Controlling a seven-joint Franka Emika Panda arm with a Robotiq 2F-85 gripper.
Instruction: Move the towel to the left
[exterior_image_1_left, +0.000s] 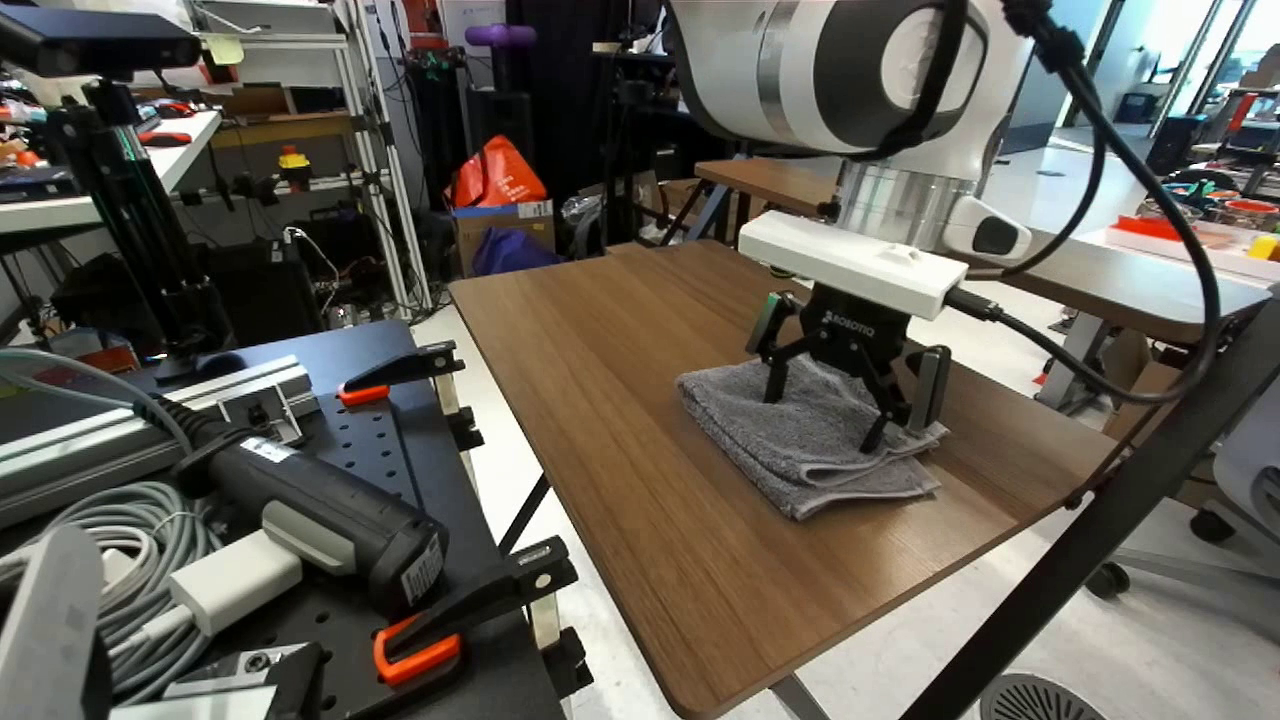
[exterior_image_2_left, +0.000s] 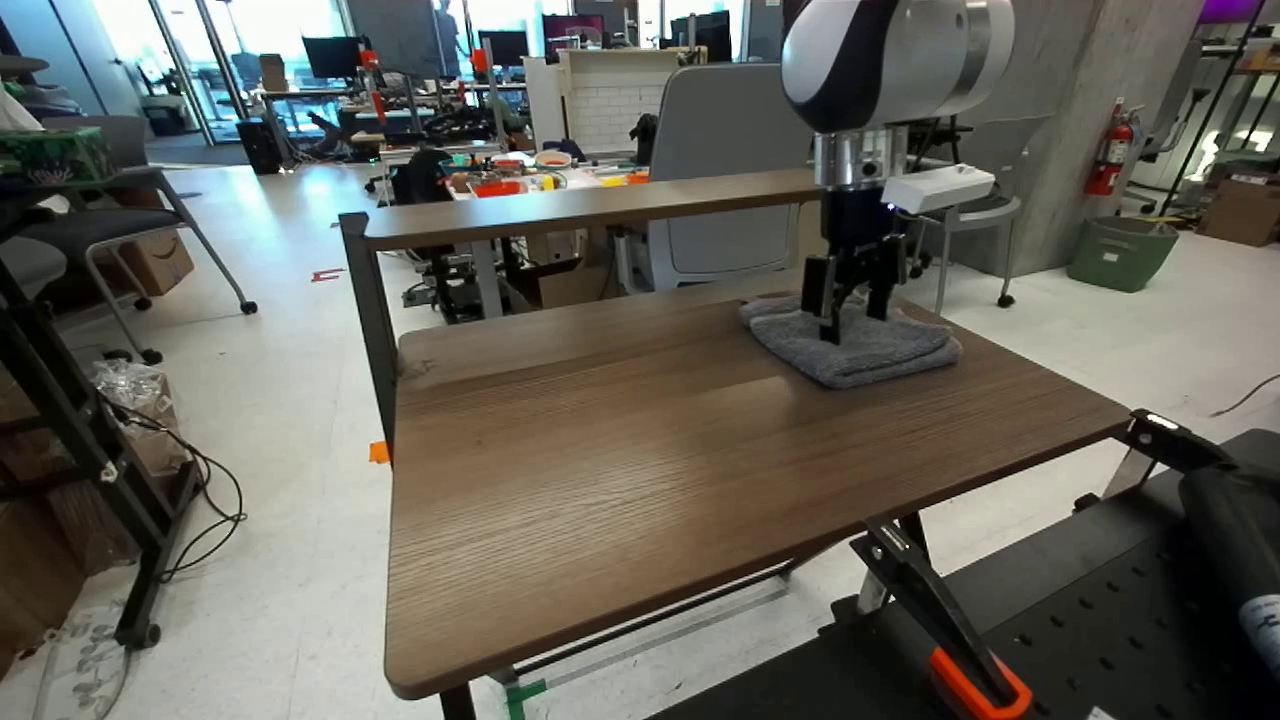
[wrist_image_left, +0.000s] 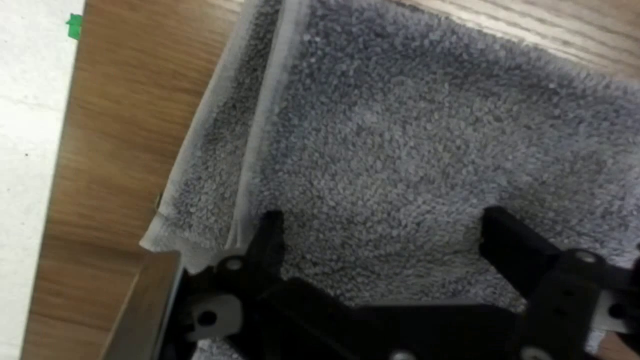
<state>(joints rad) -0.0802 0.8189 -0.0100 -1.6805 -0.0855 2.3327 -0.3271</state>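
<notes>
A folded grey towel (exterior_image_1_left: 740, 440) lies on the brown wooden table (exterior_image_1_left: 590, 370). In an exterior view the towel (exterior_image_2_left: 890, 358) sits near the far right end of the tabletop (exterior_image_2_left: 600, 450). My gripper (exterior_image_1_left: 824, 414) points down onto the towel, and its fingers are spread apart. In an exterior view the fingertips (exterior_image_2_left: 853, 322) are at the towel's top surface. In the wrist view the towel (wrist_image_left: 400, 130) fills most of the picture, with a folded edge at the left. The gripper (wrist_image_left: 382, 214) shows a wide gap between its fingertips, with towel cloth lying flat between and below them.
A black cart (exterior_image_1_left: 390, 440) stands along one table side, holding a black handheld tool (exterior_image_1_left: 320, 500), coiled cables (exterior_image_1_left: 150, 560) and orange-and-black clamps (exterior_image_1_left: 420, 645). A raised wooden shelf (exterior_image_2_left: 600, 207) runs along the table's opposite side on a dark post (exterior_image_2_left: 368, 320).
</notes>
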